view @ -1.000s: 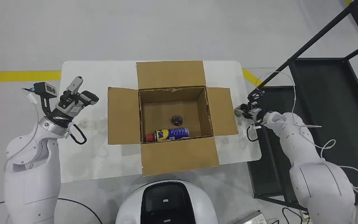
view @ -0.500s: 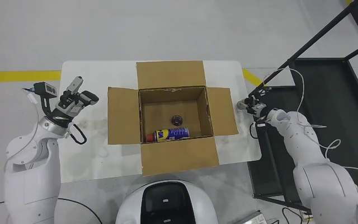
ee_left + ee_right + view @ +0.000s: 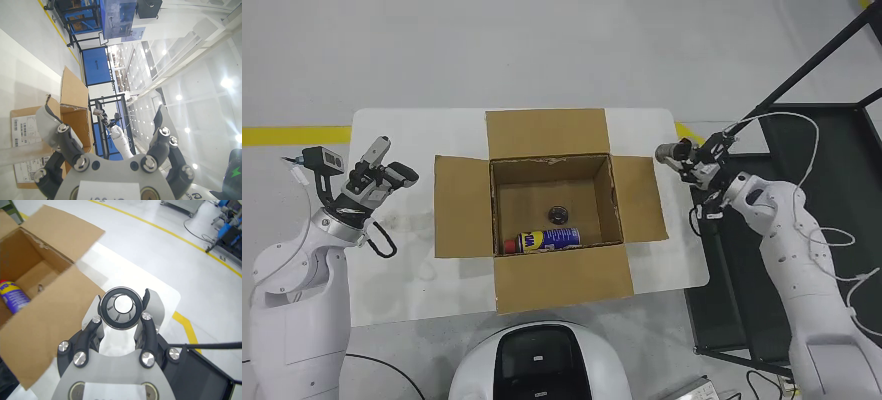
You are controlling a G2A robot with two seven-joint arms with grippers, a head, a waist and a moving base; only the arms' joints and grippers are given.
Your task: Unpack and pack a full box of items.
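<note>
Right end effector (image 3: pixel 679 153) lifted, gripping bushing (image 3: pixel 122 319)

A white table (image 3: pixel 402 270) with rounded corners occupies the centre of the top view, standing on a pale grey floor (image 3: pixel 542 50) crossed by a yellow line (image 3: pixel 292 134). An open cardboard box (image 3: pixel 547 130) sits at its middle, four flaps spread outward, the upper one reaching the table's upper edge.

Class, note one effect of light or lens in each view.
Left wrist view: ceiling lamps flare into streaks. Right wrist view: a flap of the box shades the table. Top view: the box's inside lies darker than its flaps.
</note>
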